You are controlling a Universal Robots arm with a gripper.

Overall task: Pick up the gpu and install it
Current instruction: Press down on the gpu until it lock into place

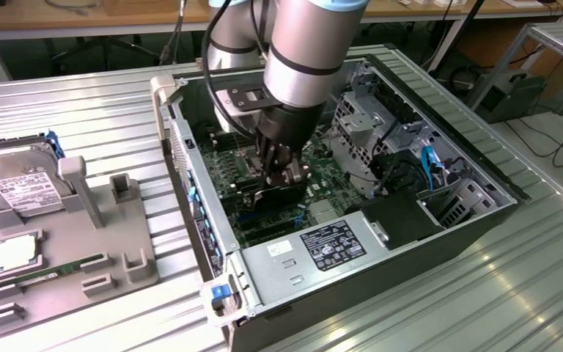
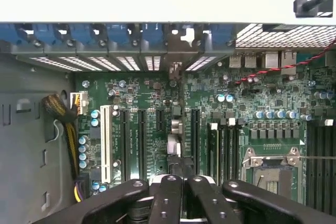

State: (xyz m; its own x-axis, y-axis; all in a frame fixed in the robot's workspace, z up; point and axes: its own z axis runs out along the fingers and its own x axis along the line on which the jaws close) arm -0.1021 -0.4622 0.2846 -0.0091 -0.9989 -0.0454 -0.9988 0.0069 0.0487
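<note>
In the exterior view the arm reaches steeply down from the far side into the open computer case [image 1: 438, 242], which lies on its side on the ribbed metal desk [image 1: 96, 125] so that the motherboard [image 1: 325, 180] faces up and the slots can be reached from above. The tool [image 1: 284, 174] hangs low over the middle of the board, its dark fingers [image 1: 279, 163] drawn together on the top edge of the gpu [image 1: 267, 196], a dark card held on edge just above the slot area. Near the desk's edge on the exterior view's left, a grey fixture [image 1: 86, 257] carries a hard drive [image 1: 12, 180] upright and a RAM stick [image 1: 61, 265] standing on its long edge.

In the wrist view the camera looks straight down past the black fingers [image 2: 170, 198], closed on the gpu's thin edge [image 2: 176, 129]. That edge runs along the dark expansion slots [image 2: 142, 140] toward the rear bracket openings [image 2: 152, 62], about midway between the white PCI slot [image 2: 106, 142] and the CPU socket [image 2: 273, 174].
</note>
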